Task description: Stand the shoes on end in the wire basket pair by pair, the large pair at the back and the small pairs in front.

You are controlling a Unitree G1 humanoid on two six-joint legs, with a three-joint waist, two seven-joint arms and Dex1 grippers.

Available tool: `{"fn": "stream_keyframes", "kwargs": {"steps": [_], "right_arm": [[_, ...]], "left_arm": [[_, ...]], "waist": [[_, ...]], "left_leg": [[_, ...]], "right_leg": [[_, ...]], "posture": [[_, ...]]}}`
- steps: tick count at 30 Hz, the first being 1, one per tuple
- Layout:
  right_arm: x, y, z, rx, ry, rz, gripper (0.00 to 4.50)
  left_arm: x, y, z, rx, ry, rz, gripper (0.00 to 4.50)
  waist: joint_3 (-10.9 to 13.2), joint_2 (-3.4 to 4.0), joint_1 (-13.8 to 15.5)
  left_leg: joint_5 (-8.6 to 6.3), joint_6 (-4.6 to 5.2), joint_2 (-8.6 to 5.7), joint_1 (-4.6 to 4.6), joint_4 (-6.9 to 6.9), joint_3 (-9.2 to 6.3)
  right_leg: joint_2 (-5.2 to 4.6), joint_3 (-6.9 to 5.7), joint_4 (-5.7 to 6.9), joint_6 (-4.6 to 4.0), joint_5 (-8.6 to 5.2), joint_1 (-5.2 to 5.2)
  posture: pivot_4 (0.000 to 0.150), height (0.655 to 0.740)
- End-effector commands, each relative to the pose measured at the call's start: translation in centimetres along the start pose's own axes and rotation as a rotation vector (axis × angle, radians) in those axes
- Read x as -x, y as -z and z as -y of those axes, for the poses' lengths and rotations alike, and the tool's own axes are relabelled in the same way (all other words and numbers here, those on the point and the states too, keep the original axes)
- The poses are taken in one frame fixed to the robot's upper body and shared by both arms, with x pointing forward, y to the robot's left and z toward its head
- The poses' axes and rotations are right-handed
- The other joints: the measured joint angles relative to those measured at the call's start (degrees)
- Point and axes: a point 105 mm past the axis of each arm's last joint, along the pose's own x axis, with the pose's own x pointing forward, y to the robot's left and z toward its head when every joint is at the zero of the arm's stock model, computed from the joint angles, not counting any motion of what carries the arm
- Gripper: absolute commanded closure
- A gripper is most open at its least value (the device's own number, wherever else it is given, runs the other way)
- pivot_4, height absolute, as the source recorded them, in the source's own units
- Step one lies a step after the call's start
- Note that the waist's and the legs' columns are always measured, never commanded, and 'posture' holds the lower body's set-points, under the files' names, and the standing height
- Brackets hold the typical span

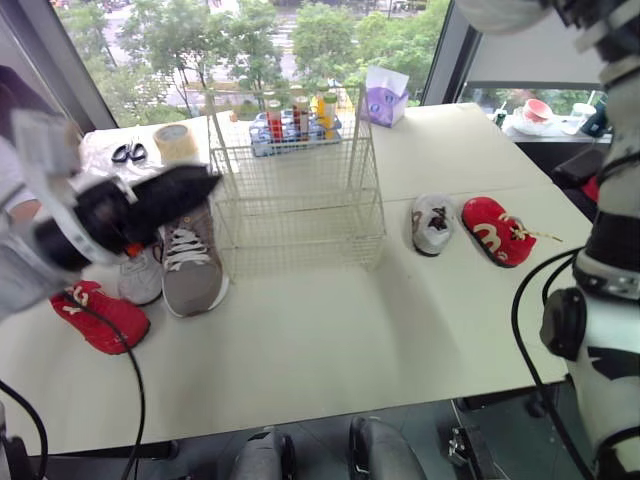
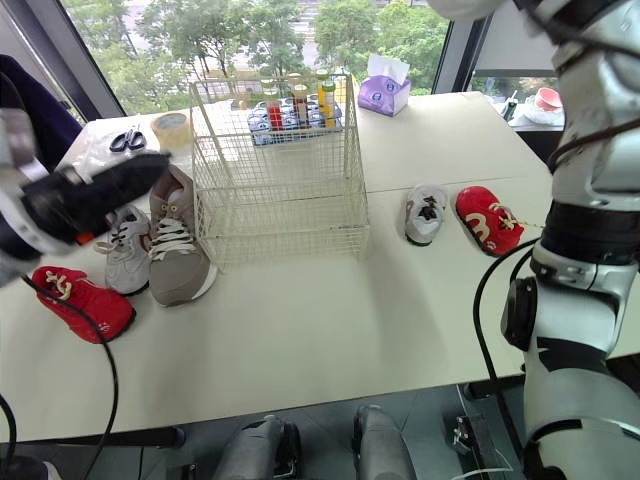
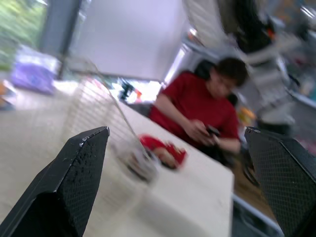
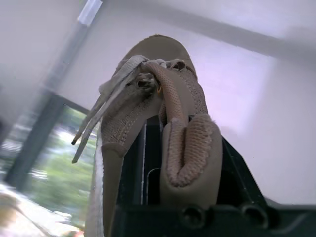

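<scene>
Status check: I'm on the large pair, and the wire basket (image 1: 300, 190) has nothing in it yet. My right gripper (image 4: 190, 158) is clamped on one tan shoe (image 4: 182, 94) at the heel collar, one finger inside, lifted off the table. Next I'd lower it on end into the basket's back. The left gripper (image 3: 175, 131) gapes wide, empty, near the mate (image 1: 190, 265) beside the basket.

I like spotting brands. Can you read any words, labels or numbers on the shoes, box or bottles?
Nothing here can be read.
Purple tissue box: print too blurred.
Bottles behind the wire basket: labels too small.
Red shoe: white marking, no legible letters.
</scene>
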Motion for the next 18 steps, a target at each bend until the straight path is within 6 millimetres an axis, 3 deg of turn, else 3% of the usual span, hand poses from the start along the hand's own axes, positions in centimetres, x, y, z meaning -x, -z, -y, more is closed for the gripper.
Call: {"fn": "stream_keyframes", "kwargs": {"steps": [1,7,18], "right_arm": [[-0.2,-1.7,-3.9,0.007,-0.300,0.016,4.19],[-0.1,-0.8,-7.7,0.064,-0.502,-0.009,4.19],[0.6,-0.3,-10.0,0.140,-0.619,-0.015,4.19]], "left_arm": [[0.5,-5.3,-2.1,-0.047,-0.089,0.199,0.00],[0.4,-5.8,-2.5,0.004,-0.010,0.169,0.00],[-0.8,-5.9,-1.6,0.054,0.142,0.041,0.00]], "waist": [[0.02,-0.10,0.27],[0.05,-0.14,0.06],[0.29,-0.56,0.03]], "left_leg": [[0.00,0.00,0.00,-0.02,0.02,0.00],[-0.01,0.02,-0.03,-0.05,0.08,0.14],[0.06,-0.11,-0.01,-0.06,0.10,0.13]], "right_leg": [[-0.02,-0.03,-0.01,0.00,0.00,0.01],[-0.11,0.01,-0.05,0.04,0.01,-0.01],[-0.11,0.00,0.12,0.04,0.00,-0.09]], "posture": [[0.150,0.7400],[0.150,0.7400],[0.150,0.7400]]}}
